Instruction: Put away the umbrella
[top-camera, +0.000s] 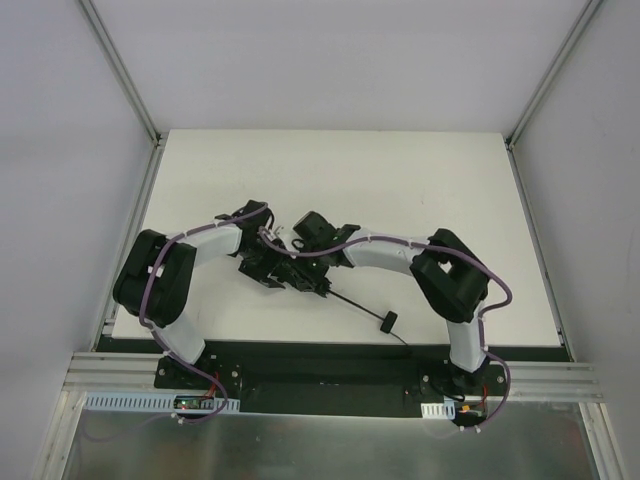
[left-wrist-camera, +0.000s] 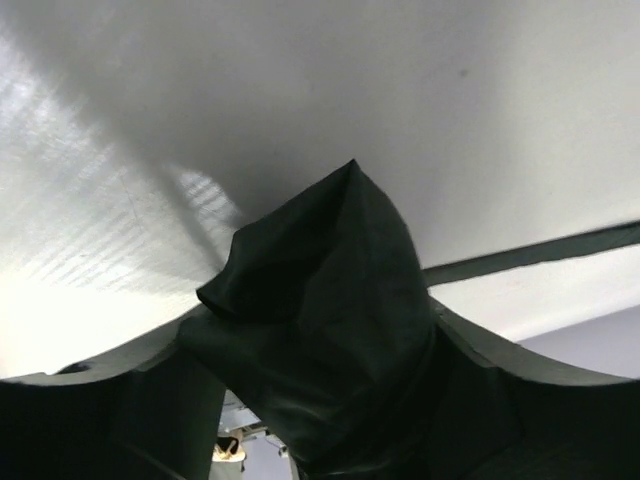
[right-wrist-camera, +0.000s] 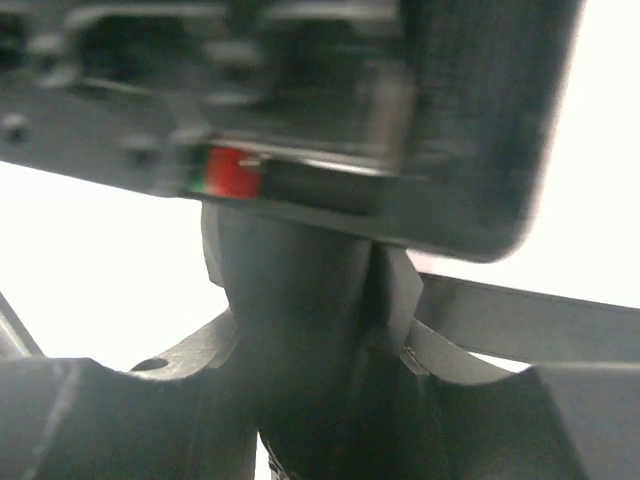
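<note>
On the table (top-camera: 400, 180), umbrella (top-camera: 300, 280) lies bundled, handle (top-camera: 387, 321) toward table's near edge; right gripper (right-wrist-camera: 310, 340) clamps its fabric; left gripper (left-wrist-camera: 310, 340) straddles fabric, can't tell if gripping.

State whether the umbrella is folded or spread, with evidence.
Folded: the umbrella is a narrow bunched bundle of black fabric, no canopy spread; its thin shaft sticks out.

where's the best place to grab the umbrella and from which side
On the umbrella, take the thin shaft, which is bare between the fabric bundle and the knob handle. Probably come from above with the jaws across it: it lies flat on the table, running diagonally toward the near right edge.
</note>
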